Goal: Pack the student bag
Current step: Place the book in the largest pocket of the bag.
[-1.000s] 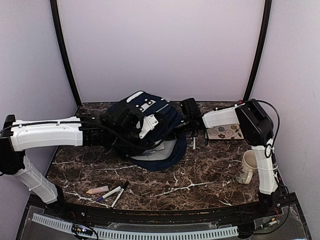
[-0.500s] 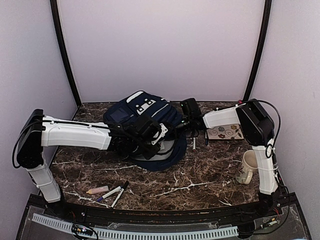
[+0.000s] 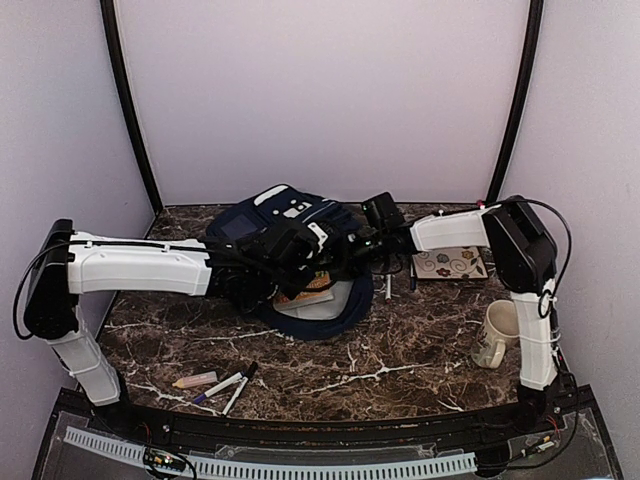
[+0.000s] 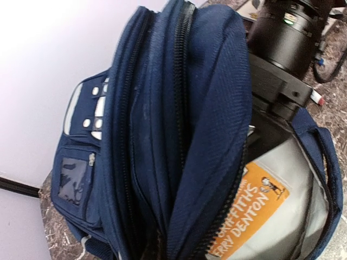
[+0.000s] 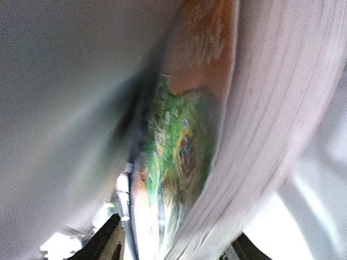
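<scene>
The student bag, navy with white patches, lies at the back middle of the table with its mouth toward the front. My left gripper is shut on the bag's upper flap and holds it up; its fingers are buried in the fabric. An orange-covered book lies inside on the grey lining. My right gripper reaches into the mouth. In the right wrist view the book fills the frame between that gripper's spread fingers, which stand open around it.
A floral notebook lies at the back right, with a pen beside the bag. A cream mug stands by the right arm's base. Two markers and a pink stick lie near the front left.
My left arm moved a little over the bag and its gripper closed on the flap, raising it. The orange book now shows in the bag's mouth. The right gripper's fingers have spread wider.
</scene>
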Robot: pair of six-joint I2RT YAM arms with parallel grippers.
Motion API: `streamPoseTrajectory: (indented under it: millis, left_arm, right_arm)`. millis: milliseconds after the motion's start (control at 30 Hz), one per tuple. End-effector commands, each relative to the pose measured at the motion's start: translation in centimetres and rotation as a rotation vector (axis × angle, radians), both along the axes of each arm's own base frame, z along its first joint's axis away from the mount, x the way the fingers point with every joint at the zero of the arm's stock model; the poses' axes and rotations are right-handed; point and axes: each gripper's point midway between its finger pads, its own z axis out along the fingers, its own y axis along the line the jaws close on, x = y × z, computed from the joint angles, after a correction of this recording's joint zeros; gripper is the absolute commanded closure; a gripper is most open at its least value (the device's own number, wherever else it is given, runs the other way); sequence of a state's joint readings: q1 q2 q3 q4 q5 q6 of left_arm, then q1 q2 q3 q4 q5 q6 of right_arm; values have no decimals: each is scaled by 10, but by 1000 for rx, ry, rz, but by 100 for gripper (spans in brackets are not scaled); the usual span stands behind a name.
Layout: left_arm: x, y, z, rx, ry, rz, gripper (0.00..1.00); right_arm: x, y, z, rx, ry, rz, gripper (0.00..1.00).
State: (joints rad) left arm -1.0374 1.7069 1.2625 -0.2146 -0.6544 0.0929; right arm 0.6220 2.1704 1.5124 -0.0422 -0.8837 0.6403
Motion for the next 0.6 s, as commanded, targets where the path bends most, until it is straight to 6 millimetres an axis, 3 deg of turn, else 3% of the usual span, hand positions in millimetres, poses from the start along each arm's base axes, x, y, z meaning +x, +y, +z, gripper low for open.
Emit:
streamPoseTrajectory:
  millis: [0, 167, 333, 433, 567]
  left_arm:
    - [17, 48, 88, -49, -245, 176, 100]
    - [17, 73, 110, -181, -241, 190, 100]
    - [18, 90, 109, -248, -214, 199, 100]
    - [16, 93, 104, -247, -200, 187, 100]
    - [15, 95, 97, -249, -188, 185, 100]
  right_arm:
    - [0, -29, 21, -162, -244, -22, 41]
    - [-31, -58, 12, -269, -334, 87, 36]
    - [-63, -75, 18, -319, -447, 190, 37]
    - [-69, -77, 28, -396, -633, 237, 40]
    - [-67, -60, 52, -449, -917, 277, 44]
